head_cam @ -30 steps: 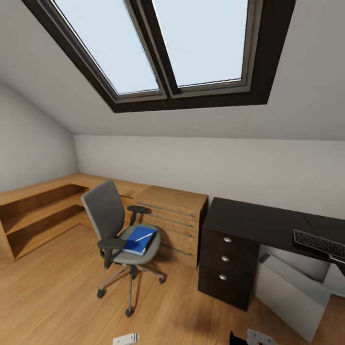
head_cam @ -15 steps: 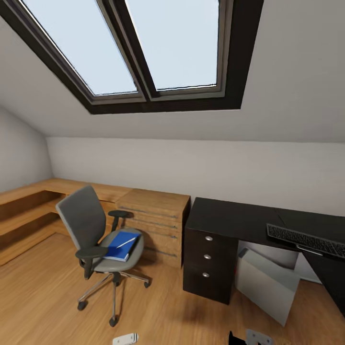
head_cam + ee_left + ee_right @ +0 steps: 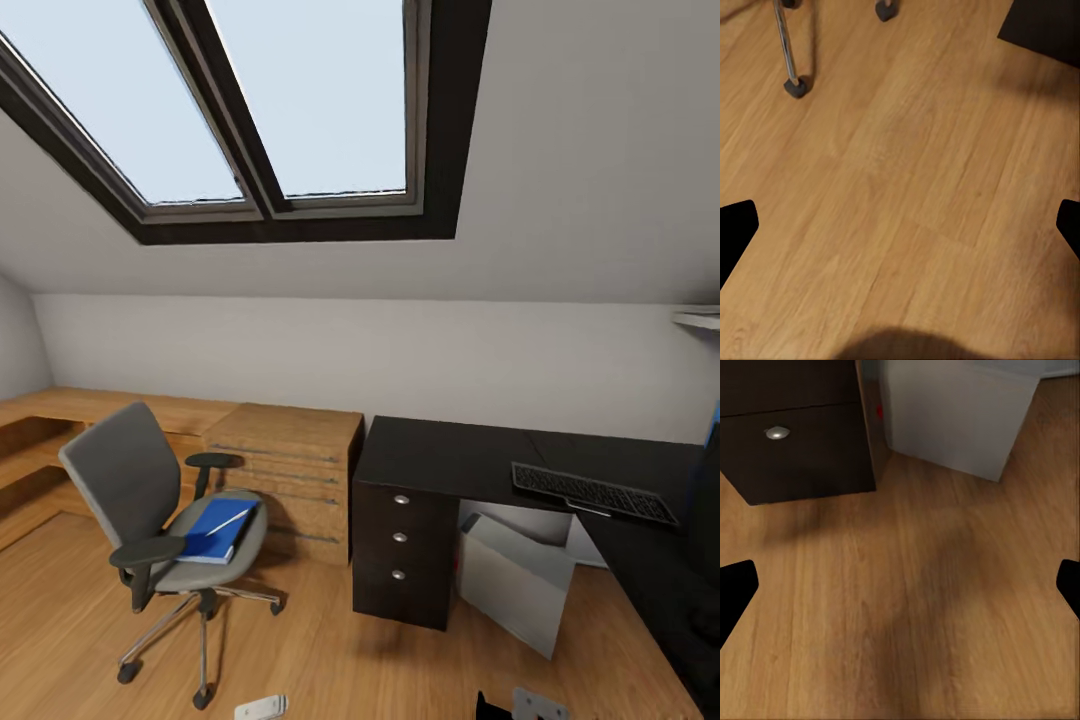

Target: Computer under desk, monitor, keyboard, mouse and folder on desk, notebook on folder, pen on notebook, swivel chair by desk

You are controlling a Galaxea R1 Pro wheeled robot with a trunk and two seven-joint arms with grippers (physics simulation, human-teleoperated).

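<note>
Change: the head view has swung right since a second ago; chair and desk slid left in frame, so the camera moved, not the things.
Meaning: probably still surveying; nothing has been picked up.
Swivel chair (image 3: pixel 150 520): grey upholstery, chrome base, left of the desk.
Folder (image 3: pixel 212 530): flat bright blue, on the seat, slim pale pen (image 3: pixel 229 520) on top.
Desk (image 3: pixel 450 460): glossy black, silver knobs.
Keyboard (image 3: pixel 592 492): dark, flat, on the desk at right.
Computer (image 3: pixel 510 580): pale box under the desk.
Left gripper (image 3: pixel 900 225): jaws wide, empty, above plank floor.
Right gripper (image 3: pixel 900 585): jaws wide, empty.
</note>
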